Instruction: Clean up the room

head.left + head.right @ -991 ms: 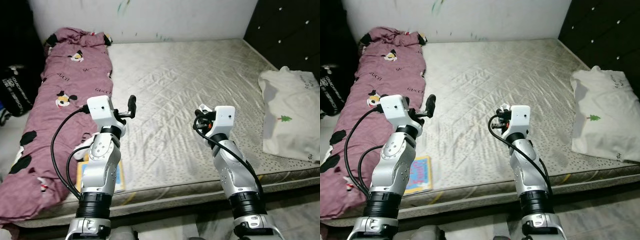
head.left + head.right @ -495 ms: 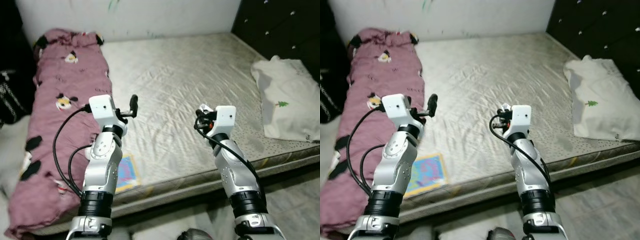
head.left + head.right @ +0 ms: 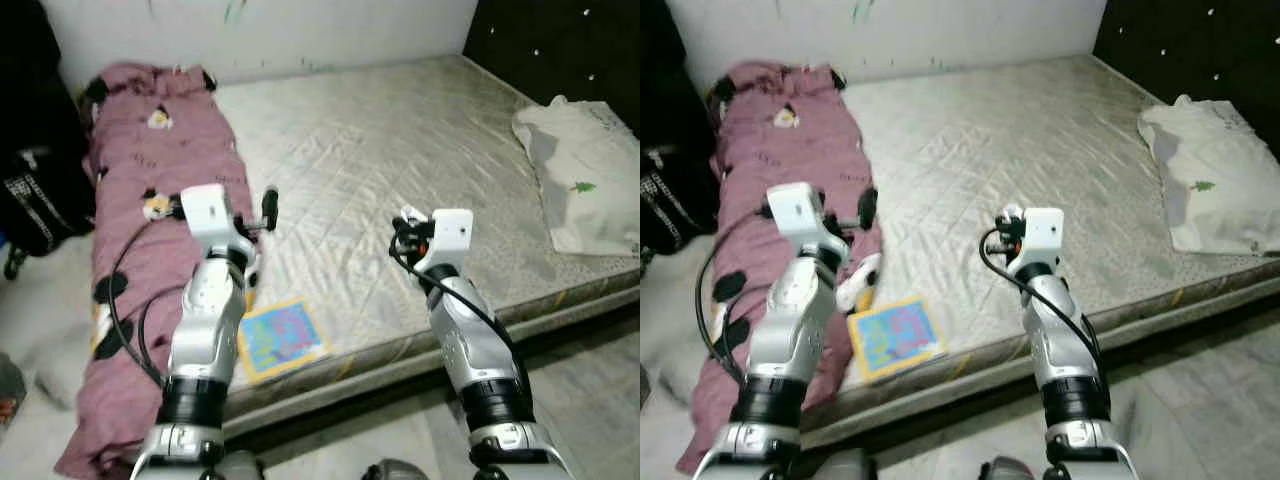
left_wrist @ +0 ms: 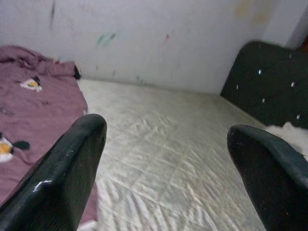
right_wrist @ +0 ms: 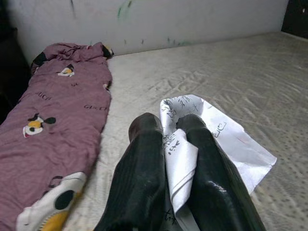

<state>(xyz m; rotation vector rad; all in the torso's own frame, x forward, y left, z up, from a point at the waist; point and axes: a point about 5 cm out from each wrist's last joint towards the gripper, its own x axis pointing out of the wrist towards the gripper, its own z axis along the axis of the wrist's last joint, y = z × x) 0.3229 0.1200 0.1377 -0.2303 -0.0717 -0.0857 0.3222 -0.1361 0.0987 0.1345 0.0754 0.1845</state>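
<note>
My right gripper [image 5: 171, 130] is shut on a white printed sheet of paper [image 5: 221, 139], whose free end sticks out past the fingertips. In the eye views it is held up over the front part of the grey mattress [image 3: 400, 150], with a bit of the white paper [image 3: 408, 213] at the right gripper [image 3: 404, 226]. My left gripper [image 4: 166, 139] is open with nothing between its fingers, raised above the mattress beside the maroon cartoon-print blanket [image 3: 150, 170]. A colourful book [image 3: 283, 336] lies near the mattress's front edge, below the left arm.
A white pillow [image 3: 590, 175] lies at the right end of the mattress, by the black padded headboard [image 3: 560, 45]. A black bag [image 3: 40, 195] stands on the floor to the left. The blanket hangs over the bed's front left corner.
The camera has shifted: the bed sits further away and more to the right, with more floor and the whole book in sight. Both arms keep their pose.
</note>
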